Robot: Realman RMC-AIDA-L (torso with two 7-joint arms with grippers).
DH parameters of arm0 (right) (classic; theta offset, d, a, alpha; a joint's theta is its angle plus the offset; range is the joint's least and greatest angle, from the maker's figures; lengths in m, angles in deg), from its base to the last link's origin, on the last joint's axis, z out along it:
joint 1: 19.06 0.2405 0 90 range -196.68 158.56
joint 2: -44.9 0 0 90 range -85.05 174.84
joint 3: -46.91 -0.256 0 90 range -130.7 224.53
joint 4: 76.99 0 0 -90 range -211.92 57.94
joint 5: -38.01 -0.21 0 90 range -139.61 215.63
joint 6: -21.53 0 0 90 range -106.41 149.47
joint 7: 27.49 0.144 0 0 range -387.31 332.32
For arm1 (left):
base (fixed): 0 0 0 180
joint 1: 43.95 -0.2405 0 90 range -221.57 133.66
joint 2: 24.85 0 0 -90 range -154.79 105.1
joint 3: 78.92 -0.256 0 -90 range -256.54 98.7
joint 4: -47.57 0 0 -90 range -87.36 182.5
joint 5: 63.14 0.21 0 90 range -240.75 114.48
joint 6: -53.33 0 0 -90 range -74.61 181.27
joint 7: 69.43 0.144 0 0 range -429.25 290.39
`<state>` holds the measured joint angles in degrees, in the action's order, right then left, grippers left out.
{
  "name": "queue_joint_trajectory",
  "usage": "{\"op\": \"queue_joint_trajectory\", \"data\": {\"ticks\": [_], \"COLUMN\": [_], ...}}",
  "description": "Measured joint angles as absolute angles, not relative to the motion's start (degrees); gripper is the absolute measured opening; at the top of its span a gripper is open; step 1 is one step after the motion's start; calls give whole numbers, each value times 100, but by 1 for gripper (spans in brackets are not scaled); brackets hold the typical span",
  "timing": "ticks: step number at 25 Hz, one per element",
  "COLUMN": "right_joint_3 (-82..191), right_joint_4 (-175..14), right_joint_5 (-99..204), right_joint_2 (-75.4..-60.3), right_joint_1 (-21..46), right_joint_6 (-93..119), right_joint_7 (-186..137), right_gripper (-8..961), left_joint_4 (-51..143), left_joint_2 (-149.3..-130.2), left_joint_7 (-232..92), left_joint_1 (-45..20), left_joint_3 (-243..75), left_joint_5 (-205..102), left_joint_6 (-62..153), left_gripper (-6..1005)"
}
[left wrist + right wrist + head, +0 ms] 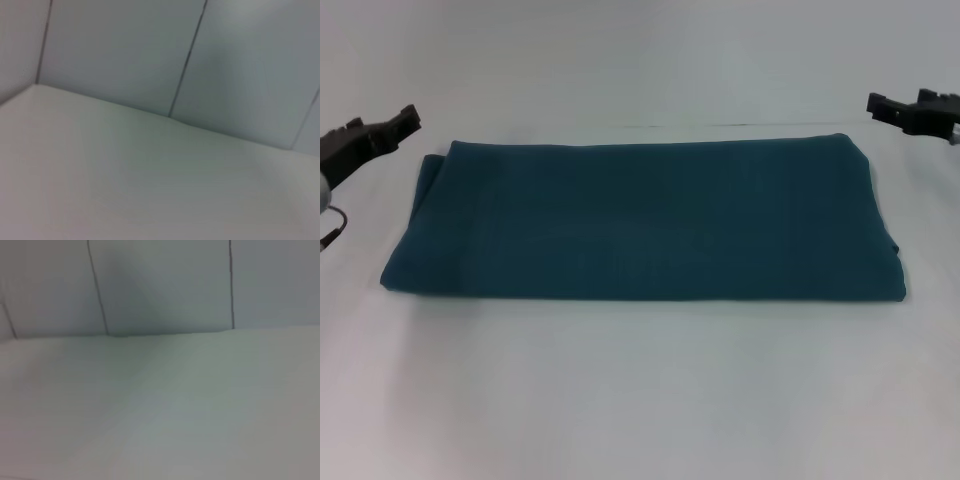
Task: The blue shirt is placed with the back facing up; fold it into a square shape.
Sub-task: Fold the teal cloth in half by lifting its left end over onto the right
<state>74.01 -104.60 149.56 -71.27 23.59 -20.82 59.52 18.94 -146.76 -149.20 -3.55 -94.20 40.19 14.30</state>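
Note:
The blue shirt (645, 220) lies flat in the middle of the white table (640, 400), folded into a wide rectangle with its plain side up. My left gripper (408, 117) hovers off the shirt's far left corner, clear of the cloth. Off the far right corner, my right gripper (876, 103) hangs at the picture's edge, also away from the shirt. Neither holds anything. Both wrist views show only bare table and wall panels.
A white wall with thin dark panel seams (187, 60) rises behind the table. The table's back edge (720, 125) runs just beyond the shirt. A cable loop (332, 228) hangs by the left arm.

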Motion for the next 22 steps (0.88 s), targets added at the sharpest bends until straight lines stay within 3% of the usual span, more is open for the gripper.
{"op": "queue_joint_trajectory", "data": {"ticks": [2,8,14,22], "right_joint_3": [7436,7741,7960,7975], "right_joint_4": [-10613,-10895,-11111,-11224], "right_joint_5": [14956,14966,15005,15515], "right_joint_2": [-7057,-6781,-6489,-6329], "right_joint_1": [2139,1547,1195,1110], "right_joint_6": [-2578,-3833,-4855,-5357], "right_joint_7": [6392,7672,8595,9133], "right_gripper": [788,879,892,890], "left_joint_4": [1797,1370,901,457], "left_joint_2": [-14656,-14691,-14795,-14834], "left_joint_7": [-15143,-15649,-15943,-16363], "left_joint_1": [-579,-1157,-1705,-2180], "left_joint_3": [-9421,-9879,-10397,-10521], "left_joint_5": [4022,4065,4068,4264], "left_joint_6": [942,219,-102,-640], "left_gripper": [755,883,883,882]}}
